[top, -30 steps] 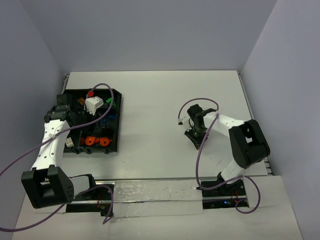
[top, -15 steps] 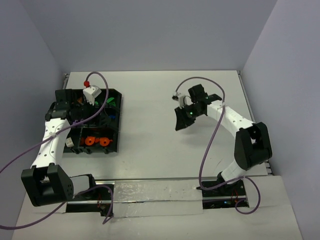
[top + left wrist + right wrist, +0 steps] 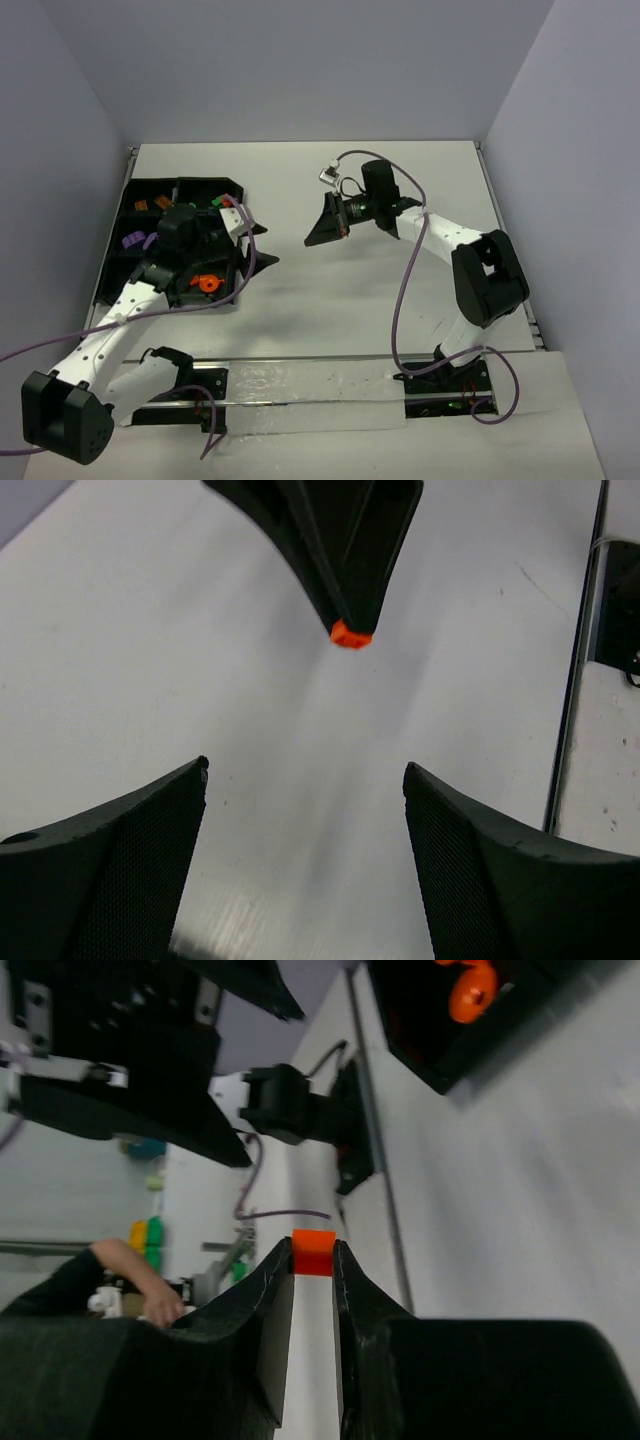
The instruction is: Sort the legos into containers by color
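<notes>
Pincer, right (image 3: 313, 1266): clamped on a small orange plastic lego brick (image 3: 313, 1252), held at the fingertips over the white desk (image 3: 330, 300), well right of the tray.
Pincer, left (image 3: 306, 768): fingers wide apart, nothing between them, facing the brick.
Containers: black plastic divided tray (image 3: 205, 183) at the desk's left.
Contents: orange rounded piece (image 3: 205, 283) in a near compartment, purple piece (image 3: 130, 240) at the left, green piece (image 3: 218, 202) at the far side.

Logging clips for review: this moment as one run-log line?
left gripper open, empty | right gripper shut on small orange plastic brick, aloft | black divided plastic tray at left, partly filled | brick not yet sorted
</notes>
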Action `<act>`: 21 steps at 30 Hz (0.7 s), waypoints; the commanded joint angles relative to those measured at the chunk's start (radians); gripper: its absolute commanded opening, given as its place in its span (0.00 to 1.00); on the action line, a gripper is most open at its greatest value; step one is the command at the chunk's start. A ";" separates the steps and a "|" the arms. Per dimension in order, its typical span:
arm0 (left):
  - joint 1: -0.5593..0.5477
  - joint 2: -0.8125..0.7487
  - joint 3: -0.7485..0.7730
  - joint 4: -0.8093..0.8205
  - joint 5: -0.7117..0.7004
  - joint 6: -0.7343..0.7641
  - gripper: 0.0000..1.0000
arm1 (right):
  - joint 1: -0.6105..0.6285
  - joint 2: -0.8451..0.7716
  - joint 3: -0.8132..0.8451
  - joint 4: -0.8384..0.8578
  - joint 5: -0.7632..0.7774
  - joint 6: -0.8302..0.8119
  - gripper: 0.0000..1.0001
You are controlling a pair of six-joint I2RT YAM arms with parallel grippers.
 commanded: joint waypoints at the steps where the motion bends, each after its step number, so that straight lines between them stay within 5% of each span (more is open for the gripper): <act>1: -0.060 -0.036 -0.044 0.221 0.020 -0.034 0.84 | 0.035 -0.002 -0.090 0.627 -0.127 0.509 0.00; 4: -0.106 -0.052 -0.068 0.290 -0.021 -0.046 0.82 | 0.057 0.017 -0.118 0.903 -0.138 0.716 0.00; 17: -0.180 -0.063 -0.086 0.364 -0.045 -0.027 0.70 | 0.094 0.039 -0.101 0.907 -0.144 0.737 0.00; 21: -0.191 -0.063 -0.084 0.353 -0.052 -0.020 0.59 | 0.098 0.044 -0.095 0.907 -0.140 0.741 0.00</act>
